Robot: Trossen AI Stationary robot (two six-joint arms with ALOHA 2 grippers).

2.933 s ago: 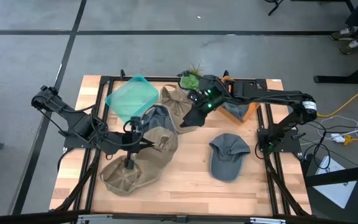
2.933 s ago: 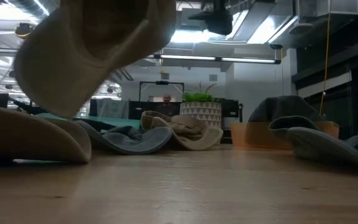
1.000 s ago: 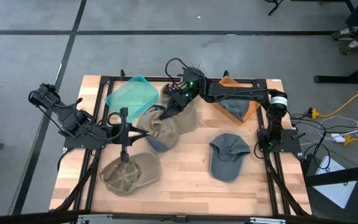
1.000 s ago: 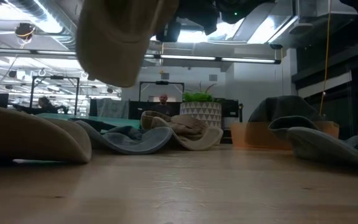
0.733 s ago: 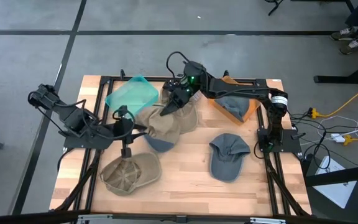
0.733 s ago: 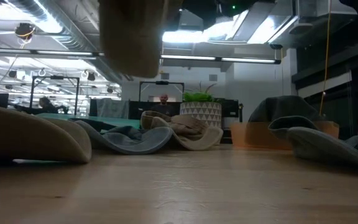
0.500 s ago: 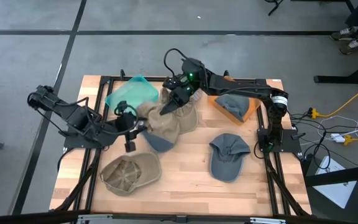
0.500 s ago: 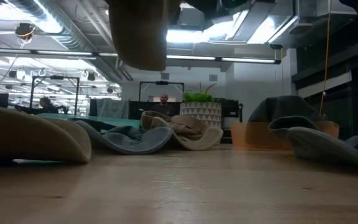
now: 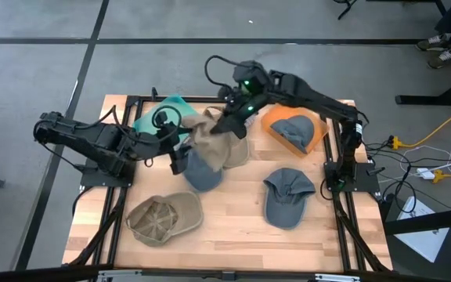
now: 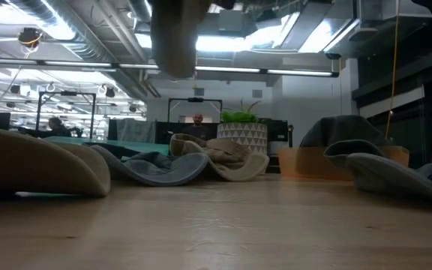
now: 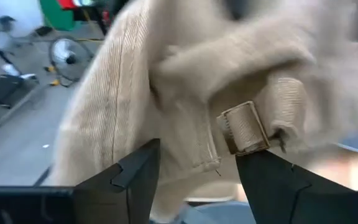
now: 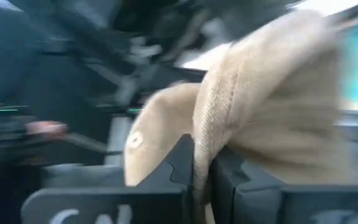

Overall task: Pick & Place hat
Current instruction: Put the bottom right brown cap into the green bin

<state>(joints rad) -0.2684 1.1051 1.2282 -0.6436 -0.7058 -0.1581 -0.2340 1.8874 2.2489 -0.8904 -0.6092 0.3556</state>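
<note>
Between my right fingers [image 12: 201, 180], pressed tight together, I see the edge of the tan hat [image 9: 210, 137] pinched. That gripper sits at about 12 o'clock over the table [image 9: 233, 227], and the hat hangs from it in the air, draping down toward the table's middle. From the low camera only the hat's lowest fold [image 10: 175, 37] shows, dangling at the top of the frame, clear of the wood.

My left fingers [image 11: 194, 171] are spread apart, one on each side of the hat's back strap and buckle [image 11: 244, 127]; I see no pinch on the cloth. This gripper sits at about 10 o'clock from the table's centre, just beside the hanging hat.

Under the held hat, a blue-grey hat [image 9: 198, 174] lies on the wood, partly covered by it. A teal tray [image 9: 151, 117] sits at 11 o'clock, mostly behind the left arm. An orange tray [image 9: 268, 125] sits at 1 o'clock with a grey hat [image 9: 292, 129] lying in it. Another grey hat [image 9: 286, 196] lies at 4 o'clock, well apart from the rest, and a second tan hat [image 9: 163, 218] lies at 7 o'clock. From the low camera I also see a potted plant [image 10: 242, 131] at the far edge.
</note>
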